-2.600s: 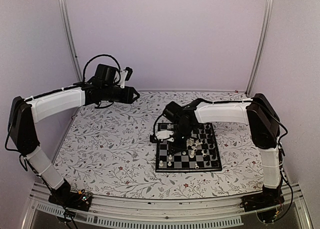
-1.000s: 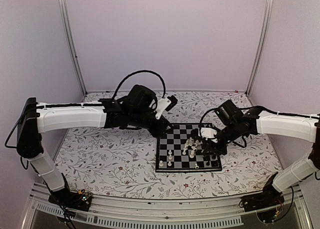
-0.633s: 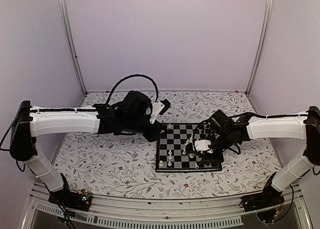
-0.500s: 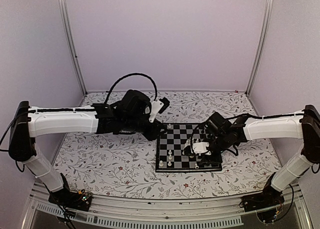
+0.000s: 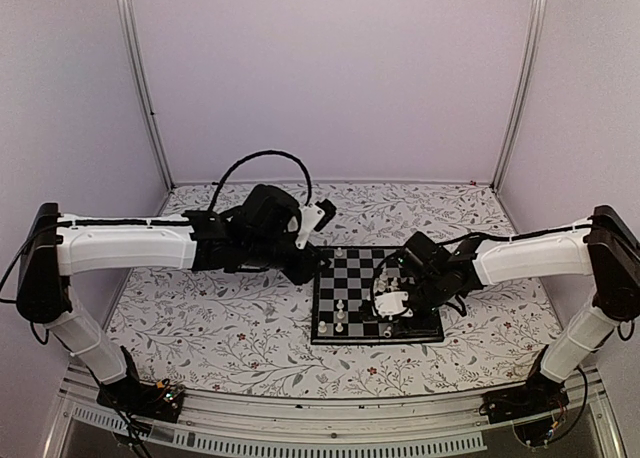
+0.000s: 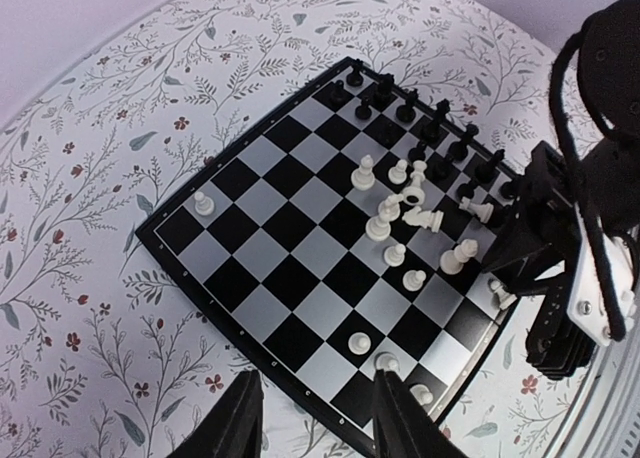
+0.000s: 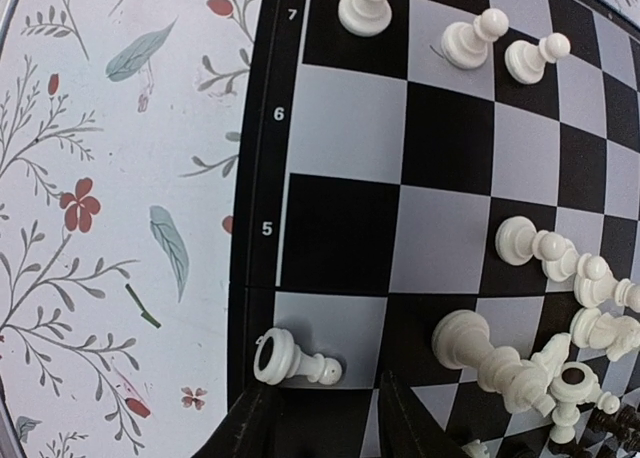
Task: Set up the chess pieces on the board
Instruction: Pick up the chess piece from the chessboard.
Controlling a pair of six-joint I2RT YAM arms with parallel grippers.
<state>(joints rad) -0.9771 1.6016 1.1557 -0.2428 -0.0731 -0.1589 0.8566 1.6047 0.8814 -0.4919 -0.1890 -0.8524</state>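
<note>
The board (image 5: 356,280) lies right of the table's centre. Black chess pieces (image 6: 420,108) line its far edge, seen from the left wrist. White chess pieces (image 6: 400,210) crowd the middle, some toppled, and single pawns (image 6: 203,203) stand apart. My left gripper (image 6: 320,426) (image 5: 315,268) hovers open over the board's far left corner with nothing between its fingers. My right gripper (image 7: 325,430) (image 5: 390,308) is low over the board's edge, open. A toppled white pawn (image 7: 295,361) lies on a pale edge square just ahead of its fingertips, not gripped.
The floral table surface (image 5: 220,308) surrounds the board. Pale walls and metal frame posts (image 5: 135,68) enclose the workspace. The right arm's wrist and cable (image 6: 590,158) reach over the board's right side in the left wrist view.
My right gripper has moved right and a little nearer over the board, and its jaws widened slightly. My left gripper moved right, toward the board, and a little lower.
</note>
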